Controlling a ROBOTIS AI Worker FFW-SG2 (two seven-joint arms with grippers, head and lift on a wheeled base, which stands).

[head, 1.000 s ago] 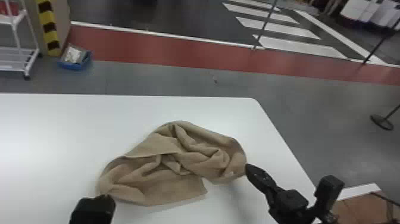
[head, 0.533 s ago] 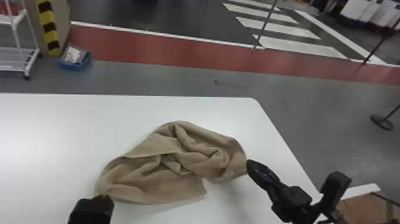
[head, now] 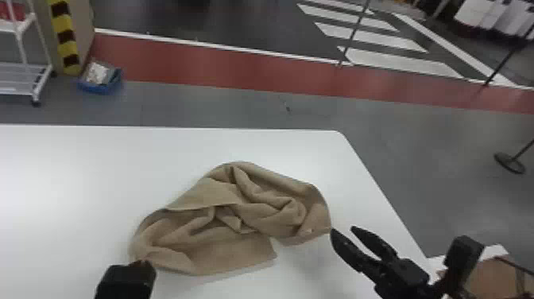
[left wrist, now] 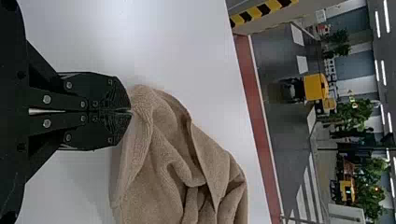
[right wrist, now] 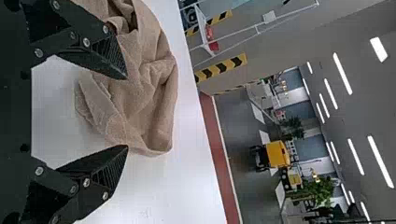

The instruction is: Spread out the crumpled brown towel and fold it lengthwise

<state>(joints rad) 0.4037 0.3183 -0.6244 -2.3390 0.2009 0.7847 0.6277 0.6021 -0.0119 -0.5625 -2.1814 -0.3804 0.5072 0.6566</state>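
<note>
The brown towel (head: 238,214) lies crumpled on the white table, with folds bunched toward its right half. At its near left corner is my left gripper (head: 141,265); in the left wrist view the left gripper (left wrist: 130,112) has its fingers together on the edge of the towel (left wrist: 168,163). Just off the towel's right end, my right gripper (head: 345,230) stands open. In the right wrist view the right gripper (right wrist: 127,112) has its two fingers wide apart, with a corner of the towel (right wrist: 144,98) beyond and between them.
The white table (head: 99,159) has its right edge running past the right gripper. A brown box (head: 492,278) sits beside the table at the lower right. On the floor beyond are a blue bin (head: 99,85) and a white rack (head: 24,65).
The right gripper's fingers have parted, and that gripper has shifted slightly. The left gripper has barely moved, and the towel looks unchanged.
</note>
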